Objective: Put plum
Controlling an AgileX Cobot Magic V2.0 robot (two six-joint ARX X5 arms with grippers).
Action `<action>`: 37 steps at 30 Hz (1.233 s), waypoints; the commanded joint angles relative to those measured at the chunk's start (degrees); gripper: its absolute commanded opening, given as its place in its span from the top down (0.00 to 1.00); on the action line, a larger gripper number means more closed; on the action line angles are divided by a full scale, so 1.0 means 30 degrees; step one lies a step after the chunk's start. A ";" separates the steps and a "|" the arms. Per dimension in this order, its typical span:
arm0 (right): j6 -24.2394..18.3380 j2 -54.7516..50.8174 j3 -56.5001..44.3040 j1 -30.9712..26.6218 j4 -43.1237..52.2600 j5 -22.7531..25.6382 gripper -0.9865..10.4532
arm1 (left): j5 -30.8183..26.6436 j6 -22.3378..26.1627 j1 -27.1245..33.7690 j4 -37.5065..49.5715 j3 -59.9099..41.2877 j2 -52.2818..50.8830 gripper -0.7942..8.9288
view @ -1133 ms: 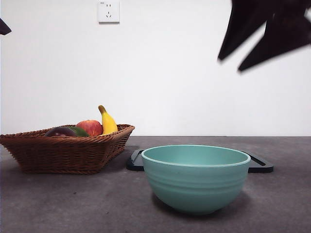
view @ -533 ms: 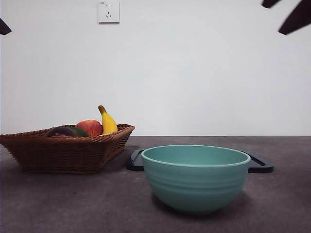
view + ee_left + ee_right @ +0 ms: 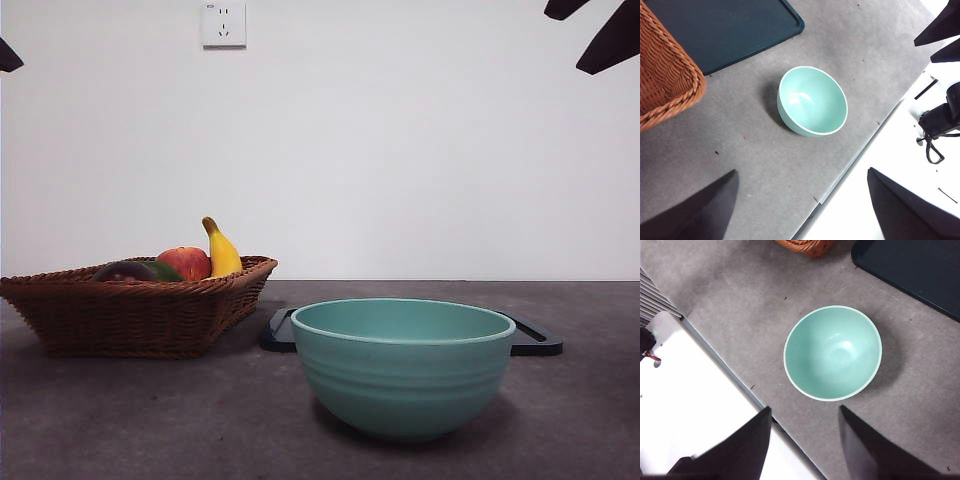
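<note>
- On the grey table [image 3: 120,420] we see a woven basket [image 3: 130,315] at the left of the front view, and inside it, near its middle, the plum [image 3: 124,271], dark and glossy, only its top showing above the rim.
- Just beside the plum we see a sliver of a green fruit [image 3: 165,271], then a red apple [image 3: 185,262], then a yellow banana [image 3: 222,252] standing tilted against the far side of the basket.
- We find a mint-green bowl [image 3: 403,365] nearest the front camera, upright and with nothing in it, well apart from the basket.
- Behind the bowl we see a dark flat tray [image 3: 535,340] lying on the table, its near left corner close to the basket.
- Our left gripper [image 3: 800,210] hangs high above the table, its two jaws spread wide apart with nothing between them; from its wrist view we look down on the bowl [image 3: 812,101], a corner of the basket [image 3: 665,75] and the tray [image 3: 725,30].
- Our right gripper [image 3: 805,440] also hangs high, above the bowl [image 3: 833,352], its jaws parted and holding nothing.
- At the top corners of the front view we see only black tips of the arms, and a white wall socket [image 3: 223,23] on the wall behind.
</note>
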 commanded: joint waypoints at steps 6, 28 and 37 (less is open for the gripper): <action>-0.0284 0.0095 0.0248 0.0168 0.0189 0.0044 0.91 | 0.0138 0.0226 -0.0066 0.0087 0.0357 0.0102 0.91; -0.0219 0.0087 0.0248 0.0168 0.0189 0.0080 0.91 | 0.0138 0.0226 -0.0066 0.0087 0.0357 0.0102 0.91; -0.0219 0.0087 0.0248 0.0168 0.0189 0.0080 0.91 | -0.1974 0.1821 0.0962 0.4014 0.0255 -0.1122 0.91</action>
